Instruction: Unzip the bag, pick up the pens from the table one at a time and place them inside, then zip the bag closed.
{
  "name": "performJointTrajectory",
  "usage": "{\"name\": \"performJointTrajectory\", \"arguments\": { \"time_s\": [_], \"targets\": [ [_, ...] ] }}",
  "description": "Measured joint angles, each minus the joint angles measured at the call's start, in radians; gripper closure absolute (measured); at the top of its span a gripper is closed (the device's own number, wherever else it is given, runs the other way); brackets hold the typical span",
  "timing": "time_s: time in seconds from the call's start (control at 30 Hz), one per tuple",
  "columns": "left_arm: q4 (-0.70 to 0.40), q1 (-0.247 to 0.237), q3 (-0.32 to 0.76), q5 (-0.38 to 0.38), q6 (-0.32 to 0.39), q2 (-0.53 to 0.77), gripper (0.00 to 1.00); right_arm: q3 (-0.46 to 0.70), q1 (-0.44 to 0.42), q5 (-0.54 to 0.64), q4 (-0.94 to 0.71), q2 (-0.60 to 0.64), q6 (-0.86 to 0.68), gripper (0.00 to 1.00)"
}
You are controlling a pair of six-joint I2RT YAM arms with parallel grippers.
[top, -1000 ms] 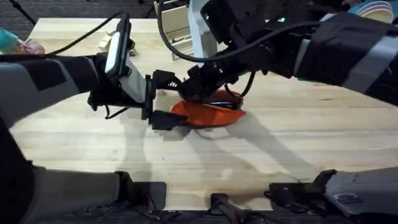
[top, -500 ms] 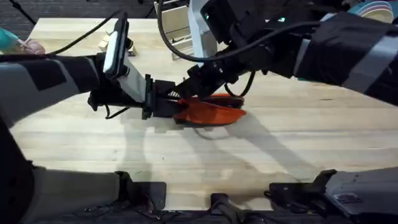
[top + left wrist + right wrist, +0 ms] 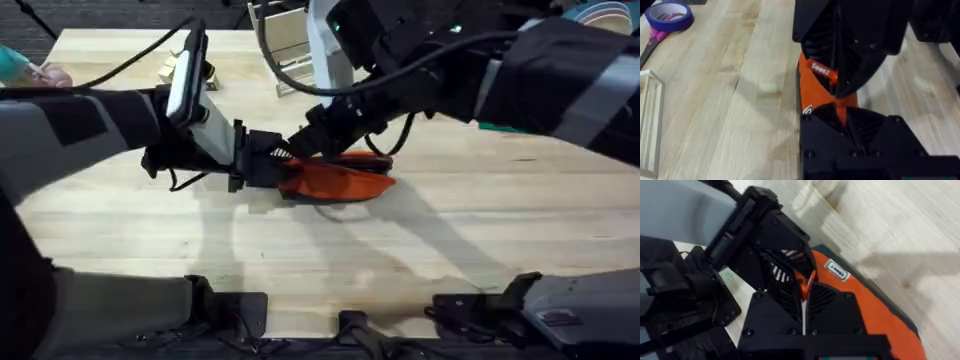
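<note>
From overhead, the left arm reached in level from the left, its gripper (image 3: pixel 272 172) pinching the left end of the bag (image 3: pixel 335 180), which was held up above mid-table (image 3: pixel 460 230). The right arm slanted down from the upper right, its gripper (image 3: pixel 312 140) at the bag's top edge.

In the left wrist view, the left gripper (image 3: pixel 840 107) was clamped on the bag (image 3: pixel 812 80); scissors (image 3: pixel 657 37) and tape (image 3: pixel 670 15) lay together, well away from it.

In the right wrist view, the right gripper (image 3: pixel 805 292) was pressed together on an orange tab at the bag's (image 3: pixel 875 315) end.
</note>
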Motion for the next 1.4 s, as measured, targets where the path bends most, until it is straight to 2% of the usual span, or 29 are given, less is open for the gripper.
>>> {"name": "performJointTrajectory", "arguments": {
  "time_s": [0.87, 1.1, 1.4],
  "targets": [
    [0.007, -0.004, 0.0, -0.01, 0.0, 0.0, 0.956, 0.0, -0.291, -0.053, -0.235, 0.0, -0.072, 0.968],
    [0.008, -0.005, 0.0, -0.011, 0.0, 0.0, 0.956, 0.0, -0.39, -0.052, -0.265, 0.0, -0.102, 0.968],
    [0.008, -0.009, 0.0, -0.011, 0.0, 0.0, 0.956, 0.0, -0.45, -0.003, -0.281, 0.0, -0.116, 0.968]
  ]
}}
